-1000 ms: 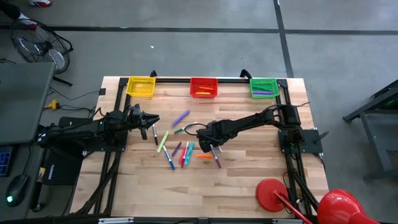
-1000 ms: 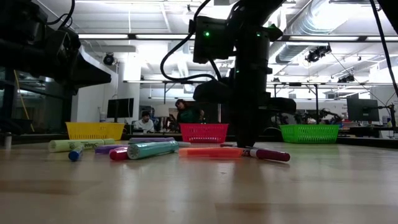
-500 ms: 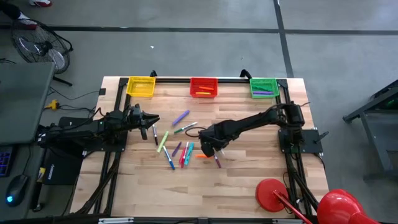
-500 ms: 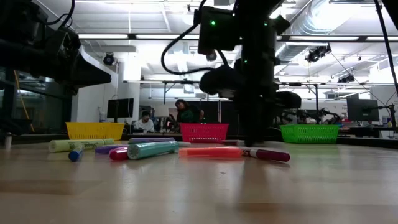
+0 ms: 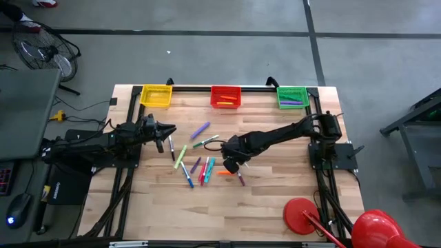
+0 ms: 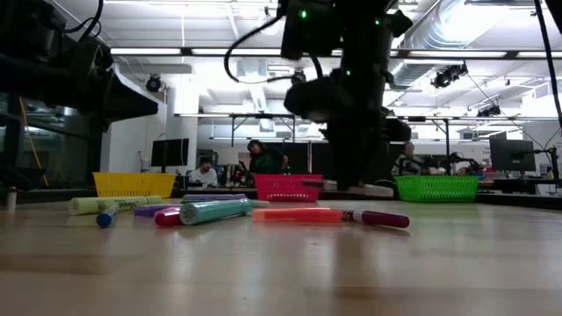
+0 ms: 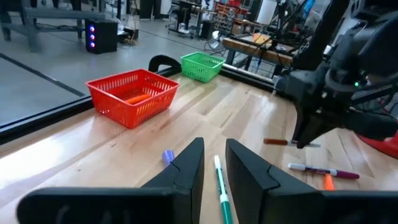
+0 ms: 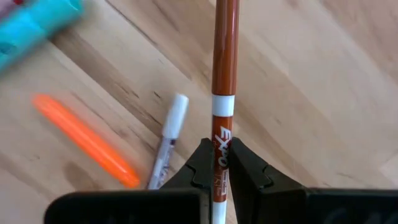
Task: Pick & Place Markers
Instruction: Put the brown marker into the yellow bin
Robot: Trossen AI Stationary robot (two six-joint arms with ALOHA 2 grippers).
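Wooden table: pale butcher-block planks, grain running lengthwise, black metal frame along the edges.

Two dark jointed arms. The right arm reaches from its base at the right edge toward mid-table. The left arm lies low along the left side, waiting.

Three square mesh baskets in a row at the far edge: yellow basket on the left, red basket in the middle, green basket on the right. All are thin plastic lattice. The red basket has something orange inside; the green one holds a purple stick.

Right gripper: above mid-table, clear of the wood, fingers pinched tight on a brown-red marker. This is a slim, smooth cylinder with a white band and printed lettering, seized near one end; the long barrel projects out past the fingertips.

Left gripper: blunt black wedge fingers, a narrow gap between them, nothing in them. It points across the table, over the left side of the wood.

Loose markers: a scatter on the wood at centre, just left of the right gripper. Glossy round barrels lie at mixed angles: purple, green, pale yellow-green, teal, pink, blue.

Directly below the right gripper lie an orange marker, stubby and matte, and a white-capped marker, thin, the two nearly touching at one end.
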